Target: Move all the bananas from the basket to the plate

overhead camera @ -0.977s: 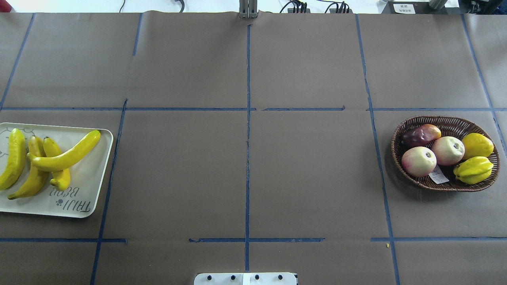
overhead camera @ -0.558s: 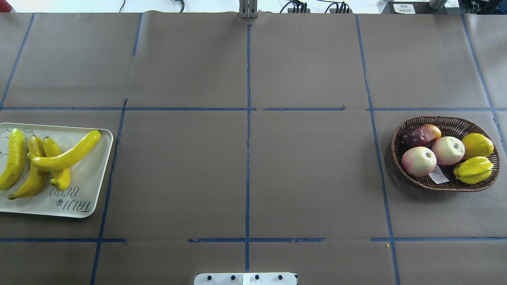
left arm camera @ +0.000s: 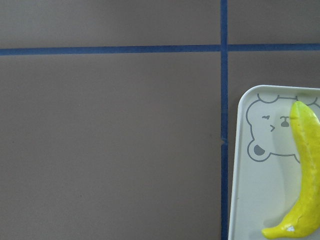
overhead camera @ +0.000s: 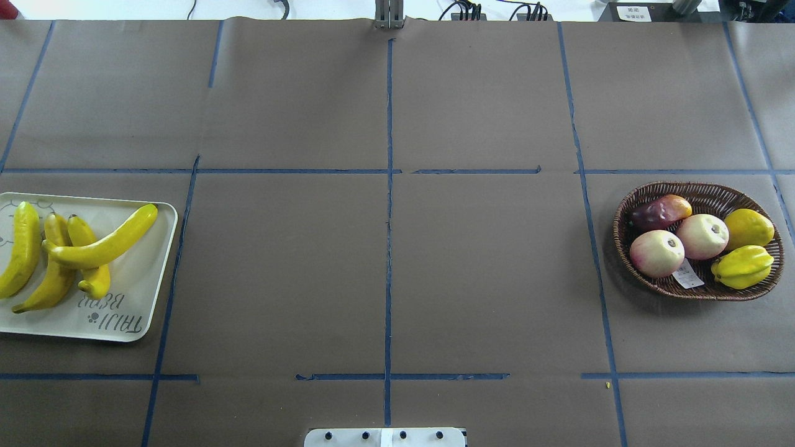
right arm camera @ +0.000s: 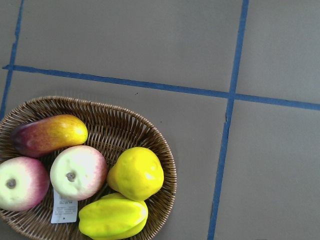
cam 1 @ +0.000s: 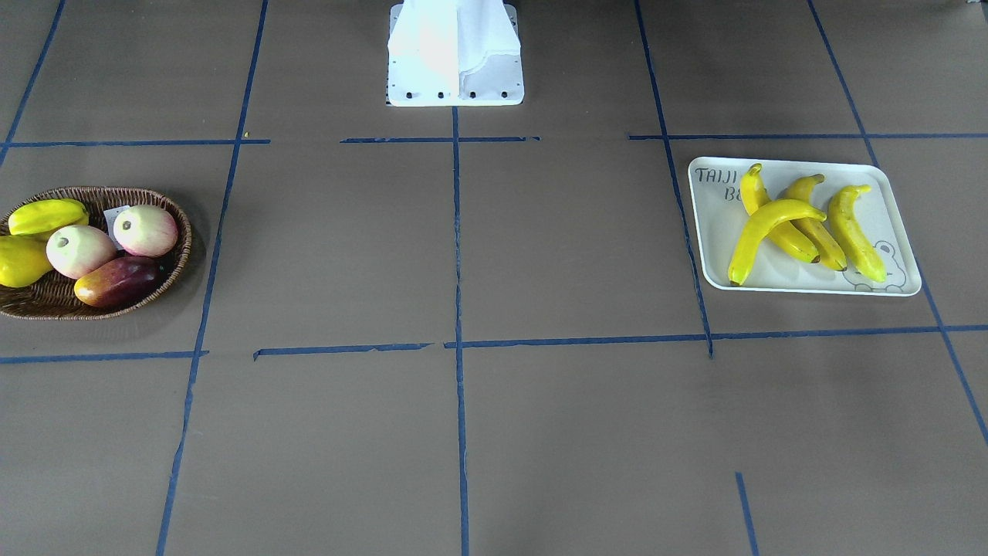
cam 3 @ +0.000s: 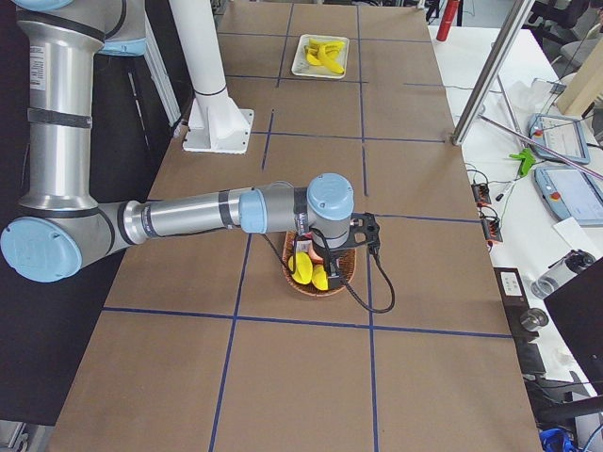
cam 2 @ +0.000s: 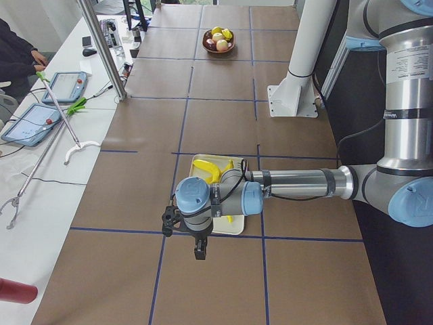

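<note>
bananas [overhead camera: 102, 245], all four, lie on the plate [overhead camera: 133, 292] at the left end of the worktop [overhead camera: 484, 267], seen from overhead. three of them lie side by side, their long axes running roughly from the far side of the worktop to the near side, each curved and a little tilted. the fourth lies slantwise on top of two of them, one end pointing to the far inner corner of the plate, the other end resting near the middle of the row. the plate carries grey "taiji bear" letters at its near edge and a bear drawing [left arm camera: 270, 135] in one corner.

the basket [overhead camera: 702, 189] stands at the right end, well apart from the plate. it holds two pink-white round fruits [overhead camera: 657, 253], a dark red and orange fruit [overhead camera: 661, 211], a stubby yellow fruit [overhead camera: 748, 228], a ridged yellow-green fruit [overhead camera: 742, 267] and a small paper tag [overhead camera: 688, 274]. it holds none of the bananas.

the left claw [cam 2: 200, 252] hangs above the worktop just beside the outer end of the plate and holds nothing i can see; how far it is open i cannot tell. the right claw [cam 3: 318, 252] hangs over the basket, partly hidden by its wrist, and whether it is released or clenched i cannot tell.
</note>
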Action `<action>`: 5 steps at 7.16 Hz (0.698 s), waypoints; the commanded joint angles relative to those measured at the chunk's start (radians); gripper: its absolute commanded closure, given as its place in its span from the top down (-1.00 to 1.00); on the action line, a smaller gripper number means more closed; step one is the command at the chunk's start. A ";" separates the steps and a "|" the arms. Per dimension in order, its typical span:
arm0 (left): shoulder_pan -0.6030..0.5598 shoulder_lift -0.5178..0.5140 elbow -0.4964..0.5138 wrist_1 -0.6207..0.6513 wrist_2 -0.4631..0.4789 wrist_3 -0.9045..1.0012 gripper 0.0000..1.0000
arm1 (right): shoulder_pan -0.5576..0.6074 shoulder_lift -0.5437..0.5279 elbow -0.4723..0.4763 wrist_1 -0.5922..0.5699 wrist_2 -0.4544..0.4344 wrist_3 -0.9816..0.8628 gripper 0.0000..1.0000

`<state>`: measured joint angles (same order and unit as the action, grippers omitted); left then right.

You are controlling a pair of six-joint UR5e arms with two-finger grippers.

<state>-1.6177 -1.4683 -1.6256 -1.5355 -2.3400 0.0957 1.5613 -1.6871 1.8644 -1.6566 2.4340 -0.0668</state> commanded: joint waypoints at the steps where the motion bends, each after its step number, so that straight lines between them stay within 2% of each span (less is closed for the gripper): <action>1: -0.001 -0.007 -0.016 0.002 -0.065 -0.007 1.00 | 0.000 -0.020 -0.034 0.000 -0.006 -0.001 1.00; 2: -0.001 -0.007 -0.013 0.000 -0.111 -0.007 1.00 | 0.002 -0.019 -0.069 0.000 -0.006 -0.004 1.00; 5: -0.001 -0.010 -0.022 -0.002 -0.116 -0.007 1.00 | 0.067 -0.009 -0.134 0.000 -0.001 -0.013 1.00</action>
<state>-1.6180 -1.4779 -1.6460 -1.5365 -2.4527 0.0891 1.5934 -1.6964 1.7474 -1.6567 2.4320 -0.0728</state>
